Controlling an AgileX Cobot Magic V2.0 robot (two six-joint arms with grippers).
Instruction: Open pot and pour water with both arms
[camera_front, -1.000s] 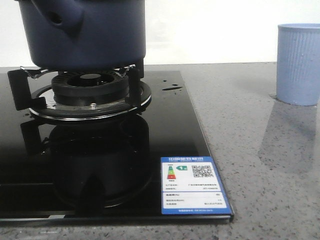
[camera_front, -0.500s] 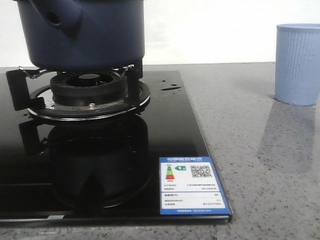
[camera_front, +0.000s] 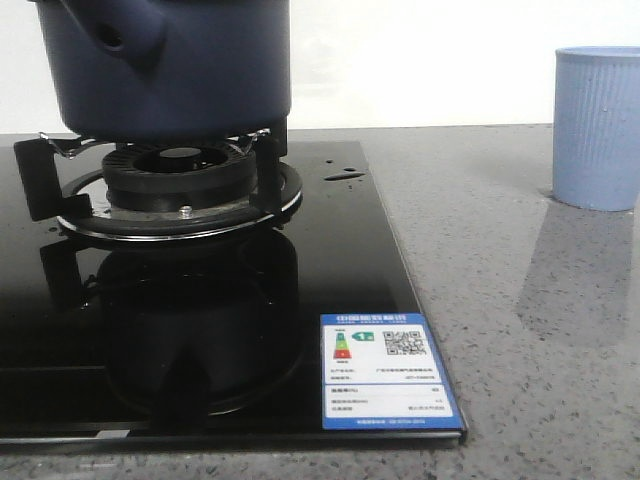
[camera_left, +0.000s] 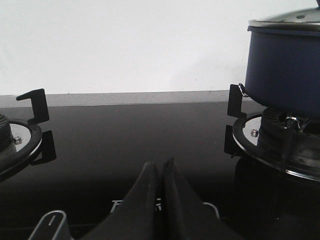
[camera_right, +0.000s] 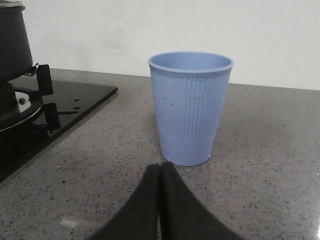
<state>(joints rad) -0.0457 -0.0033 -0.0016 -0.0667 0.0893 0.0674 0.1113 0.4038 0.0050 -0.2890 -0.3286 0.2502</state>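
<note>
The navy-blue pot (camera_front: 170, 65) stands on the burner grate at the right of the black hob (camera_front: 330, 270), its tubular stub (camera_front: 125, 35) facing me. In the left wrist view the pot (camera_left: 285, 70) carries a glass lid with a metal rim (camera_left: 287, 20). Small water drops (camera_front: 343, 176) lie on the hob glass beside the burner. My left gripper (camera_left: 160, 165) is shut and empty, low over the hob between two burners, left of the pot. My right gripper (camera_right: 160, 167) is shut and empty on the counter, just short of a ribbed pale blue cup (camera_right: 190, 107).
The pale blue cup (camera_front: 598, 125) stands on the grey speckled counter (camera_front: 520, 330) to the right of the hob. A second burner (camera_left: 15, 145) lies left of the left gripper. An energy label (camera_front: 388, 372) sits at the hob's front right corner. A white wall is behind.
The front view shifts slightly between frames; the pot, the cup and the hob keep their places. No gripper shows in the earlier frames.
</note>
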